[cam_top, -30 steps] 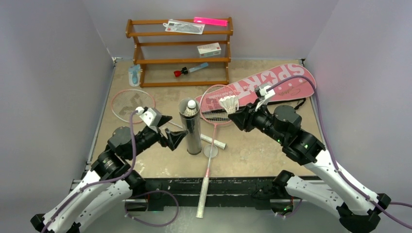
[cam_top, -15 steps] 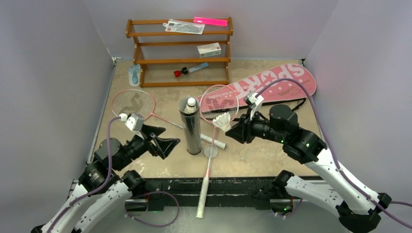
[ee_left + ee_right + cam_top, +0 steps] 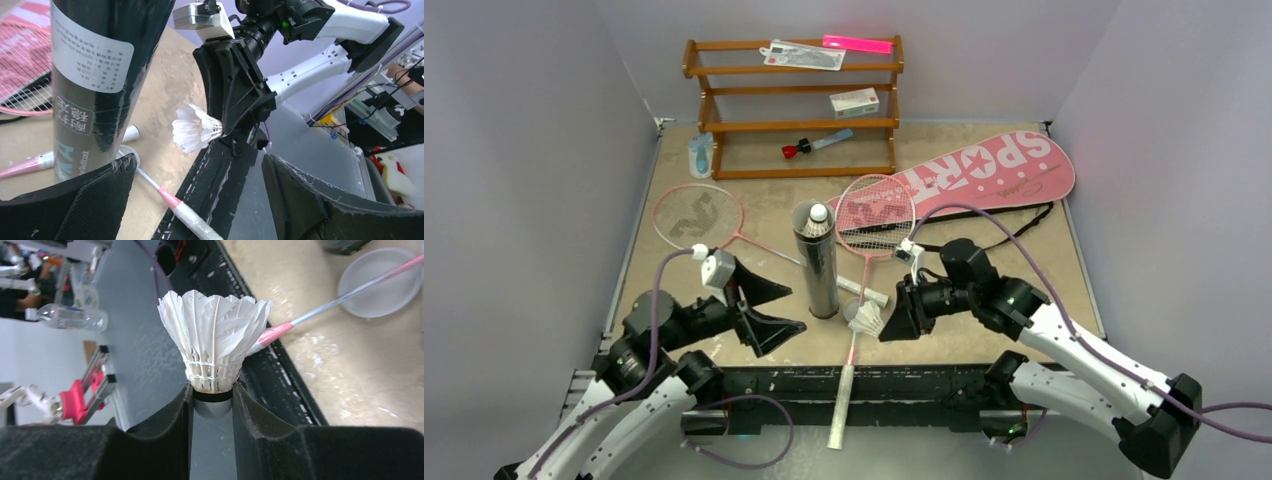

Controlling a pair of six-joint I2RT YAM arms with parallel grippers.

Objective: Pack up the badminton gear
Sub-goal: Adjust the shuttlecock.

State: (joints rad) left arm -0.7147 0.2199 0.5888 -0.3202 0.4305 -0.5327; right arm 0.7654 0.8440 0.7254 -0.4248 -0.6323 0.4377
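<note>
A long black tube (image 3: 817, 265) stands upright mid-table with a white shuttlecock (image 3: 818, 213) in its open top. My right gripper (image 3: 886, 322) is shut on the cork base of a second shuttlecock (image 3: 215, 347), low near the front edge, right of the tube. My left gripper (image 3: 794, 308) hangs open and empty just left of the tube (image 3: 95, 75). One pink racket (image 3: 696, 213) lies at the left. The other racket (image 3: 876, 212) lies beside the tube, its white handle (image 3: 842, 405) overhanging the front edge. The pink SPORT bag (image 3: 984, 170) lies at the back right.
A clear round lid (image 3: 857, 311) lies by the tube's foot. A wooden shelf (image 3: 794, 100) at the back holds a red-capped blue tool (image 3: 814, 145), a small white box (image 3: 854, 101) and flat packets. A pale blue item (image 3: 700, 155) lies left of the shelf.
My right gripper carried the shuttlecock from above the racket head down and left toward the front edge. My left arm drew back from the tube toward the front edge, jaws slightly wider.
</note>
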